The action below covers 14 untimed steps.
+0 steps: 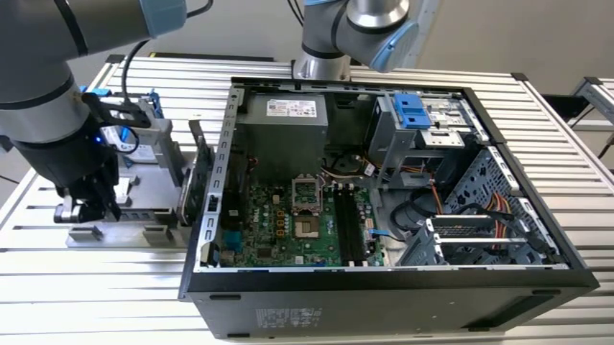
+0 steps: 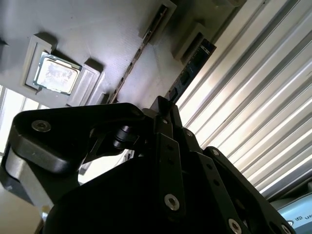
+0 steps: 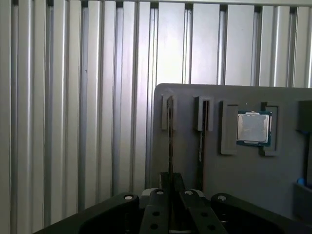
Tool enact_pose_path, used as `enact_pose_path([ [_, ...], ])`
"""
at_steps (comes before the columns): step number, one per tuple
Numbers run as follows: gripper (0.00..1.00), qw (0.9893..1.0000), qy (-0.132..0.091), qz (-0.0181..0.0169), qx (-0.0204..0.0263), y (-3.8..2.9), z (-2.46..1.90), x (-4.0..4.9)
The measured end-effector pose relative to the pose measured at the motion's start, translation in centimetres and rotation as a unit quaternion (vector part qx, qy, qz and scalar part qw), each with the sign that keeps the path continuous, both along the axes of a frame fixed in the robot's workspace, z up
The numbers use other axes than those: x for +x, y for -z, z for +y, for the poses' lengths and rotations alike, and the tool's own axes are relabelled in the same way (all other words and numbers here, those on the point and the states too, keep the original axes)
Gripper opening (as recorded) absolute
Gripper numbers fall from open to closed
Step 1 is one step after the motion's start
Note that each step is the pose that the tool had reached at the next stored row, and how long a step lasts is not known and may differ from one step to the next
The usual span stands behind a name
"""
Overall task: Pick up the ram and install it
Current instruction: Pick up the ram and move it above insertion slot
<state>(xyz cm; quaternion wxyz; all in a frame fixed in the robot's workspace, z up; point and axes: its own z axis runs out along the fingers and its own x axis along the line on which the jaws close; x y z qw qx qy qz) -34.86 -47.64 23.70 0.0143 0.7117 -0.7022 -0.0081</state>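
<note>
Ram (image 3: 169, 131) stood on edge in a holder (image 3: 273, 185) slot, leaving its thin top edge free for pinching. The gripper (image 3: 170, 180) appeared clamped narrowly on that edge.

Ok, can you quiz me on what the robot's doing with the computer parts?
1. True or false: the ram at the end effector is already inside the computer case.
2. What square, shiny part sits in the grey holder beside the ram slots?
3. Pick one: the end effector is at A) the ram in the holder, B) the case's motherboard.
Key: 1 false; 2 the processor; 3 A.
</note>
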Motion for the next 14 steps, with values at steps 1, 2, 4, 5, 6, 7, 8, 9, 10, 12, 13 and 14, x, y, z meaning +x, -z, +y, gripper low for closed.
enact_pose_path([
  [1,0.00,1.0000,0.001,0.0000,0.0000,-0.02,0.00,0.00],
  [2,0.00,1.0000,0.002,0.0000,0.0000,-0.04,0.00,0.00],
  [4,0.00,1.0000,0.005,0.0000,0.0000,-0.08,0.00,0.00],
  [5,0.00,1.0000,0.006,0.0000,0.0000,-0.10,0.00,0.00],
  [6,0.00,1.0000,0.008,0.0000,0.0000,-0.12,0.00,0.00],
  [7,0.00,1.0000,0.010,0.0000,0.0001,-0.13,0.00,0.00],
  [8,0.00,0.9999,0.011,0.0000,0.0000,-0.15,0.00,0.00],
  [9,0.00,0.9999,0.013,0.0000,0.0000,-0.18,0.00,0.00],
  [10,0.00,0.9999,0.014,0.0000,0.0000,-0.22,0.00,0.00],
  [12,0.00,0.9999,0.016,0.0000,0.0000,-0.28,0.00,0.00],
  [13,0.00,0.9999,0.017,0.0000,0.0000,-0.32,0.00,0.00],
  [14,0.00,0.9998,0.018,0.0000,0.0000,-0.35,0.00,0.00],
])
